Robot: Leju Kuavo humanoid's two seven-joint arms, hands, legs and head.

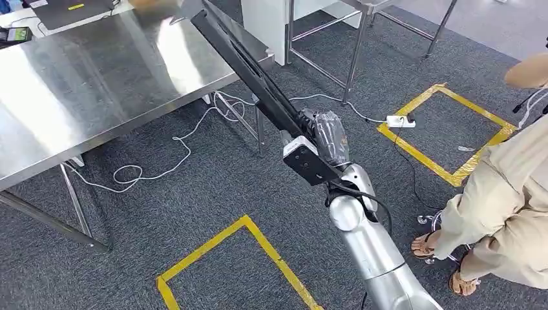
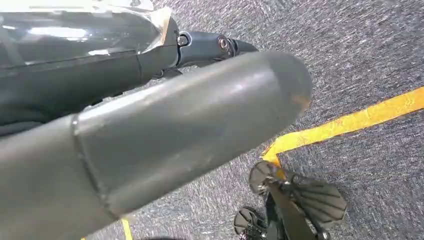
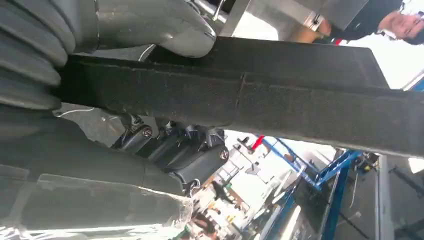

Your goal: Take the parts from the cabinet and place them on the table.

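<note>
The right hand grips a long black part at its near end, reaching toward the steel table. It looks stiff and tip-heavy; a mid-length hold seems steadier. The left hand's fingers are open over the carpet.

Head view looks down from high onto steel table and carpet. Left wrist view faces carpet, close. Right wrist view, close, shares long black part with head.

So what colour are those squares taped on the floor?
Yellow tape squares on grey carpet, clearest in the head view.
</note>
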